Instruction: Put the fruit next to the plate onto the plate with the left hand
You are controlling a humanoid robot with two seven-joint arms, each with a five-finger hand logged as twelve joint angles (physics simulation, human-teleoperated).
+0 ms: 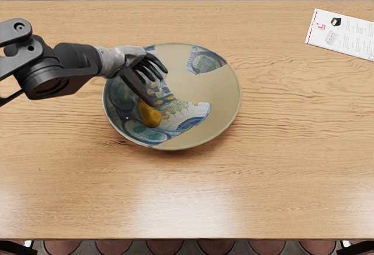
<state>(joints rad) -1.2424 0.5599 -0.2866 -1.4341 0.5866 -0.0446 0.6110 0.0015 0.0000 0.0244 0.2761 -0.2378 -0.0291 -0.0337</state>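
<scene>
The yellow fruit (150, 115) lies inside the painted plate (225, 94), on its left side among the blue and yellow patterns. The left hand (138, 68) hangs over the plate's left edge with its dark fingers (153, 63) spread apart and holding nothing; one finger points down at the fruit, and I cannot tell if it touches. The plate sits on a wooden table (280, 167), and a paper sheet (342, 33) lies far off at the top right.
</scene>
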